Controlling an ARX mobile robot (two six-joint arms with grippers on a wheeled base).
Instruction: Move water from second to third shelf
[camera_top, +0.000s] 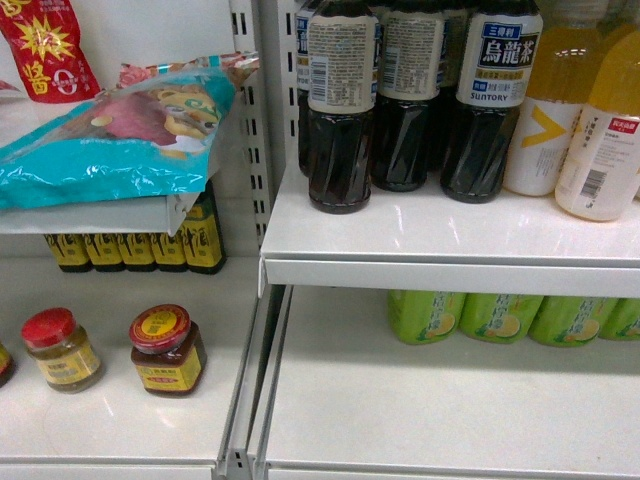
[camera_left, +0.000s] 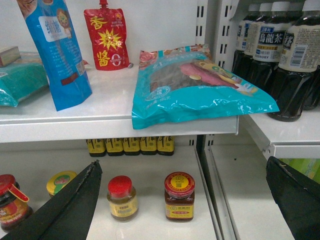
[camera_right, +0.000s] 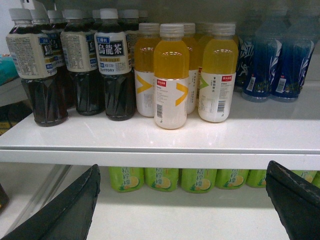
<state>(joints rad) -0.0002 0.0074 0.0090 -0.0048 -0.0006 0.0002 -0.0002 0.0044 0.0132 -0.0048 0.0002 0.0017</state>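
Note:
On the upper right shelf (camera_right: 160, 157) stand dark tea bottles (camera_right: 112, 70), yellow drink bottles (camera_right: 171, 75) and blue bottles (camera_right: 272, 60); I cannot tell which of these is the water. One yellow bottle stands forward of its row. My right gripper (camera_right: 182, 166) is open and empty in front of this shelf's edge, below the yellow bottles. My left gripper (camera_left: 183, 161) is open and empty, facing the left bay. Neither gripper shows in the head view, where the tea bottles (camera_top: 340, 110) and yellow bottles (camera_top: 600, 120) stand on the upper shelf (camera_top: 450, 270).
The lower right shelf (camera_top: 450, 400) holds green bottles (camera_top: 500, 315) at the back. In the left bay, a teal snack bag (camera_left: 195, 87) overhangs its shelf. Four sauce jars (camera_left: 179, 196) and small dark bottles (camera_left: 130, 145) sit below. A slotted upright (camera_top: 262, 120) divides the bays.

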